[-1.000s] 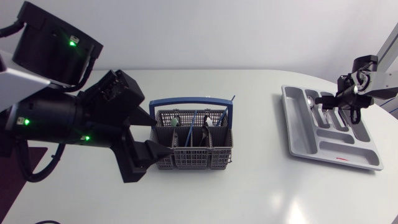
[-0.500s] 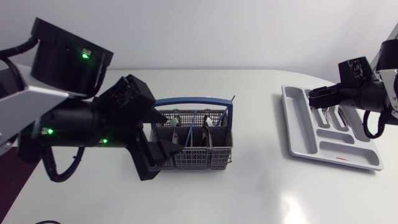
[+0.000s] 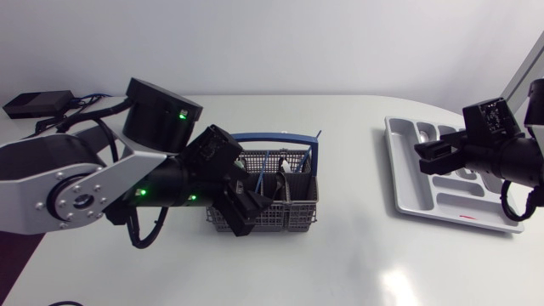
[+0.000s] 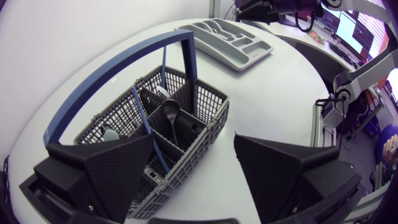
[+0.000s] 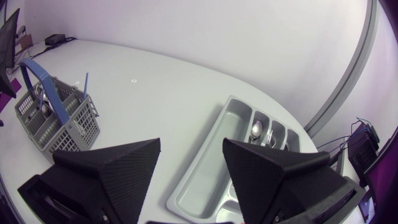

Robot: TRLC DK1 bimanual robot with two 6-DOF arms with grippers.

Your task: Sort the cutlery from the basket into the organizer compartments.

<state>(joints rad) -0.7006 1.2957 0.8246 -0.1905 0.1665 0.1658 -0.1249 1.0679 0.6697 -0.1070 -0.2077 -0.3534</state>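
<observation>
Cutlery (image 4: 171, 116) is stood upright in the basket (image 3: 299, 214); the left gripper (image 4: 193, 138) is held released above it, apparently for picking, the right gripper (image 5: 191, 142) released over the organizer (image 3: 406, 183).

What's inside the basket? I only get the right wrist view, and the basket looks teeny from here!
Observer: The left wrist view looks straight in: a spoon stands bowl-up in a middle compartment of the basket.
Operator: Where's my left arm?
Observer: In the head view the left arm reaches over the end of the basket away from the organizer.
Operator: Are its jaws holding something?
Observer: No. The left jaws are open and empty, one over the basket, the other over the table beside it.
</observation>
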